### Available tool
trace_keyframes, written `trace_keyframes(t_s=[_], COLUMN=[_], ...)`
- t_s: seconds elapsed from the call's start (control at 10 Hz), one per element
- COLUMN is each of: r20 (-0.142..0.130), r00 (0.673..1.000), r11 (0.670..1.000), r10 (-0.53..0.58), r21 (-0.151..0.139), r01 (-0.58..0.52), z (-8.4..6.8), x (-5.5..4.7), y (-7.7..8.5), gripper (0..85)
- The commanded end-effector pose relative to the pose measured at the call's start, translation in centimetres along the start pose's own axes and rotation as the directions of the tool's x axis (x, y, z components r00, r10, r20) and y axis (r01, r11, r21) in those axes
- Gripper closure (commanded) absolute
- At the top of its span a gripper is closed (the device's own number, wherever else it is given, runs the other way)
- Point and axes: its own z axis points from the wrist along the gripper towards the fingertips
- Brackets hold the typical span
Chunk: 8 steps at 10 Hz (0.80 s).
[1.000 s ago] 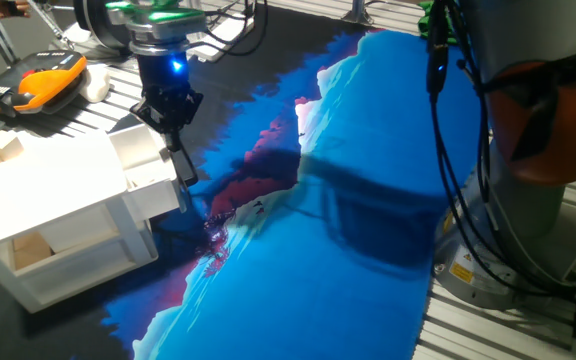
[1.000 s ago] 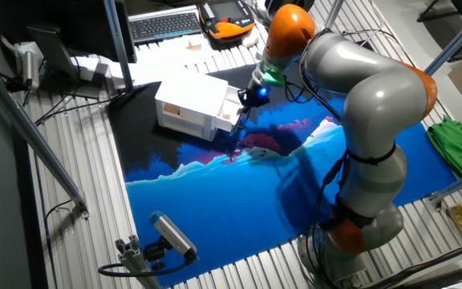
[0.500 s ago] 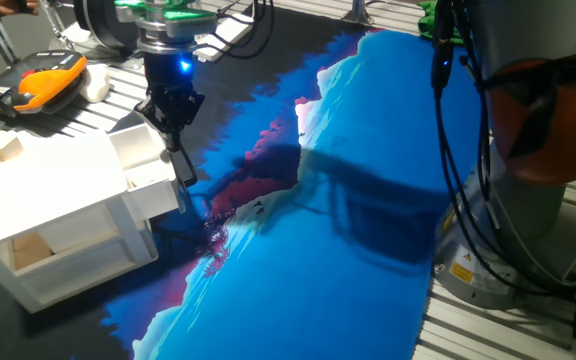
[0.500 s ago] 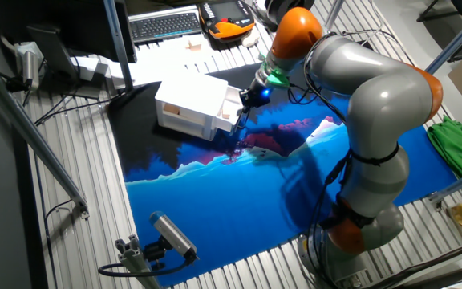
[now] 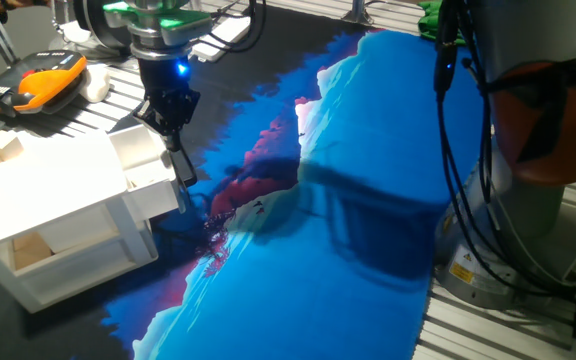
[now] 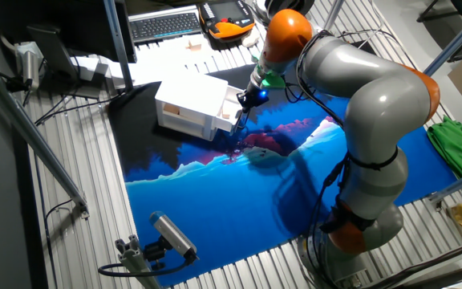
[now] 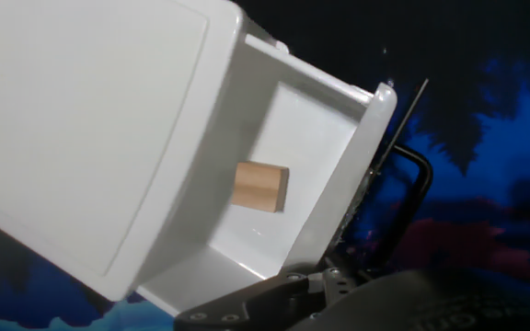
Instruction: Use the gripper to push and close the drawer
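The white drawer point(image 5: 140, 152) stands partly pulled out of the small white cabinet point(image 5: 58, 195), its black bar handle point(image 5: 182, 168) facing the blue cloth. My black gripper point(image 5: 171, 130), blue light lit, hangs with its fingers together just above the drawer's front edge and handle. In the other fixed view the gripper point(image 6: 241, 113) is at the drawer's point(image 6: 229, 103) open end. In the hand view the drawer point(image 7: 283, 119) is open below me with a wooden block point(image 7: 260, 187) inside, and the handle point(image 7: 414, 210) is to its right.
A blue and black cloth point(image 5: 348, 260) covers the table. Wooden blocks point(image 5: 30, 250) lie in the cabinet's lower shelf and one point(image 5: 3, 147) lies on the table behind it. An orange-black device point(image 5: 33, 82) lies behind. The grey-and-orange robot base point(image 5: 548, 150) stands at right.
My gripper stayed in place above the drawer front. The drawer stays open by the same amount.
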Motion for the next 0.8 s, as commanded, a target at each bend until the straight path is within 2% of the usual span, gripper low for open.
trace_keyframes(t_s=[0.0, 0.2, 0.3, 0.7], r20=[0.004, 0.013, 0.024, 0.023], r00=[1.000, 1.000, 0.999, 0.999], r11=[1.000, 0.999, 0.997, 0.997], r10=[-0.003, -0.027, -0.040, -0.045], r21=[0.003, 0.034, 0.065, 0.056], r01=[0.003, 0.027, 0.039, 0.044], z=[0.00, 0.00, 0.00, 0.00], x=[0.01, 0.01, 0.01, 0.01], y=[0.02, 0.02, 0.02, 0.02], gripper=[85.0, 85.0, 85.0, 85.0])
